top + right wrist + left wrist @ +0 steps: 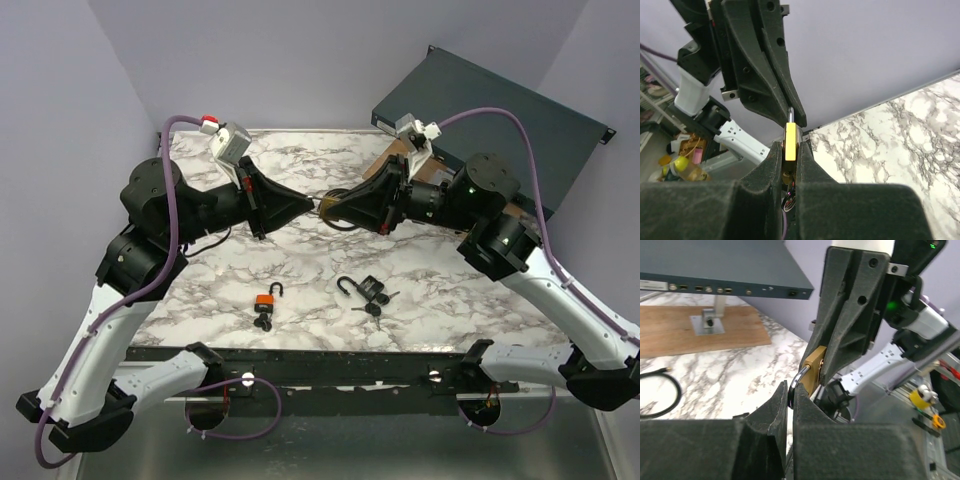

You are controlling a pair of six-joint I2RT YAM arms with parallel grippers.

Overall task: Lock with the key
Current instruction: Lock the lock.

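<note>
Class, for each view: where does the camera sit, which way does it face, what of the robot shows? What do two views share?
Top external: above, behind the bases, looking down on the marble table; both arms show.
Left wrist: on the left arm, facing the right gripper; own fingers below.
Right wrist: on the right arm, facing the left gripper; own fingers below.
Shared: both wrist views show the brass padlock held between the grippers.

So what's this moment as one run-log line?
stage: lock held mid-air | right gripper: shut on brass padlock | left gripper: shut on shackle | orange padlock, black padlock: on table
</note>
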